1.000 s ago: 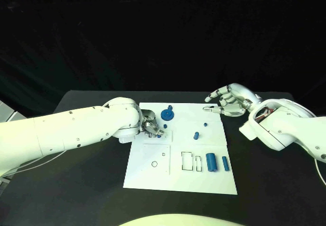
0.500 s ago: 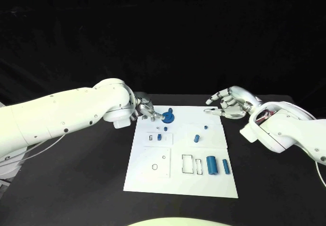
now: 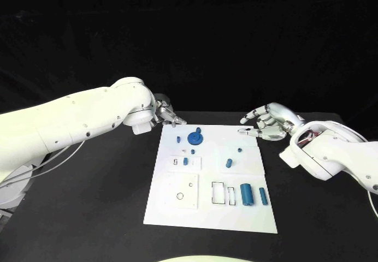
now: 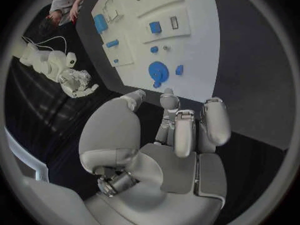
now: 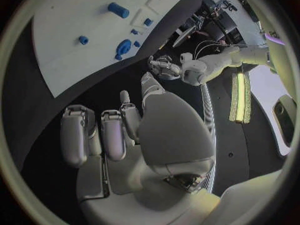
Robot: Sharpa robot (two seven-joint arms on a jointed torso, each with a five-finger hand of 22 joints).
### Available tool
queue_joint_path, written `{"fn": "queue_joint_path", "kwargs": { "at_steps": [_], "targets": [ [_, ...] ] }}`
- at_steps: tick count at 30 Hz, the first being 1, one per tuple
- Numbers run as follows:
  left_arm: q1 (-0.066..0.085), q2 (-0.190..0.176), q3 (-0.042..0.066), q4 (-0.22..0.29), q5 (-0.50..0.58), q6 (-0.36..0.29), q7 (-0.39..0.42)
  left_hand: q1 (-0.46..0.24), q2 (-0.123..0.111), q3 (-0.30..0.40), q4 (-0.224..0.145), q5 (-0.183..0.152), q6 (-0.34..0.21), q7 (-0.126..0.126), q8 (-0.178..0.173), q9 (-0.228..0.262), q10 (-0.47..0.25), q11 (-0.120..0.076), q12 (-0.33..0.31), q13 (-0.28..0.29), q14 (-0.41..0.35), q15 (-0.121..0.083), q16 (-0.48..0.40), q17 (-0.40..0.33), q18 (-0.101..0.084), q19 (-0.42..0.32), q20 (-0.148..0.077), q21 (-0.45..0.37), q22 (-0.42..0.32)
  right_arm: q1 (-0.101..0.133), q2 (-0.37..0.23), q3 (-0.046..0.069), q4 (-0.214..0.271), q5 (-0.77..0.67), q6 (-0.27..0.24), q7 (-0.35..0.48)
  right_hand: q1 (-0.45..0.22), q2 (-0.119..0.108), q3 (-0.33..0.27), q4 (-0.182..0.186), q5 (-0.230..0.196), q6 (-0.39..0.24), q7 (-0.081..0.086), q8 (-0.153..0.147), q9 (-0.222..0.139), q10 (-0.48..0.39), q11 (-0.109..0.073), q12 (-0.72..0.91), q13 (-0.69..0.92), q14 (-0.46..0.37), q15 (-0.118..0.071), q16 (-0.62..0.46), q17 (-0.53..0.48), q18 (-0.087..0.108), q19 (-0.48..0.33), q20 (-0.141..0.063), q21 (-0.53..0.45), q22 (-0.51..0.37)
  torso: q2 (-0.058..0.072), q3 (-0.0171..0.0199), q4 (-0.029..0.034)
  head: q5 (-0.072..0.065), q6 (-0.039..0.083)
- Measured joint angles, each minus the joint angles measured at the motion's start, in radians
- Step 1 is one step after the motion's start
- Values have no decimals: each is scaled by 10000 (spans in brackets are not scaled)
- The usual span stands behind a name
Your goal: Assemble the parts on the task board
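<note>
The board (image 3: 211, 180) lay flat mid-table (image 3: 94, 191), with blue parts (image 3: 247, 193) spread across it: a disc (image 3: 194, 137) at the far end and two cylinders near right, beside outlined slots, presumably awaiting fitting. My left hand (image 3: 164, 115) hovered off the far left corner, fingers (image 4: 214, 122) loosely curled, holding nothing. My right hand (image 3: 267, 122) hung by the far right corner, fingers half-open, empty.

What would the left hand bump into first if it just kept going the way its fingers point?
Probably the round blue disc part at the far end of the task board. The left hand points toward it in the left wrist view, though its height above the board is unclear.
</note>
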Motion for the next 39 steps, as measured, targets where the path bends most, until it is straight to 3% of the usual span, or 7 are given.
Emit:
{"fn": "queue_joint_path", "kwargs": {
  "at_steps": [9, 18, 28, 39],
  "targets": [
    [-60, 715, -236, -1374, -154, 259, 203, 132, 53, 0, 0, -1, 35, 34, -37, -37, 0, -1, 0, -21, 0, 0, -35, 0, -1, 0, -1, 0, -21, 0, 7, 1, 23, -1, 0, 0, 0, 0, 0, 0, 0, 0, 0, 0, 0, 0, 0, 0, -1, 0, 0, 0, -1, 1, 0, 0, 0, 8, 31, -6, -12, 33, 30],
    [-135, 1257, -468, -2154, -207, 559, 361, 143, 63, 1, 0, -1, 35, 34, -37, -52, 1, -2, 0, 33, 0, 0, -34, -1, 0, 1, -3, 1, -5, 0, 13, 1, 32, -12, 0, 0, 0, 0, -27, -27, 0, 0, 0, 0, 0, 0, 0, 0, -2, 0, 0, 0, -2, 0, 0, 0, 0, 7, 30, -13, -5, 19, 13],
    [-287, 1672, -529, -2911, -241, 863, 484, 143, 63, 1, 0, -1, 35, 34, -76, -62, 1, -2, 0, 33, 0, -1, -34, -1, -1, 2, -4, 1, 11, 1, 23, 1, 41, -34, 0, 0, 0, 0, -27, -27, 0, 0, 0, 39, 1, 0, 0, 0, -3, 0, 0, 0, -3, 0, 0, 0, 0, 6, 18, -12, -7, 41, -10],
    [-422, 2008, -601, -3360, -208, 1382, 651, 143, 64, 1, 0, -2, 36, 33, -76, -85, 1, -2, 0, 43, 0, -1, -34, -1, 1, 5, -7, 1, 25, 1, 62, 1, 38, -47, 1, -5, 0, 0, -27, -27, 0, 0, 0, 39, 1, 0, 0, 0, -4, 0, 0, 0, -3, 0, 0, 0, 0, 5, 8, 0, -10, 35, -30]
  ]
}}
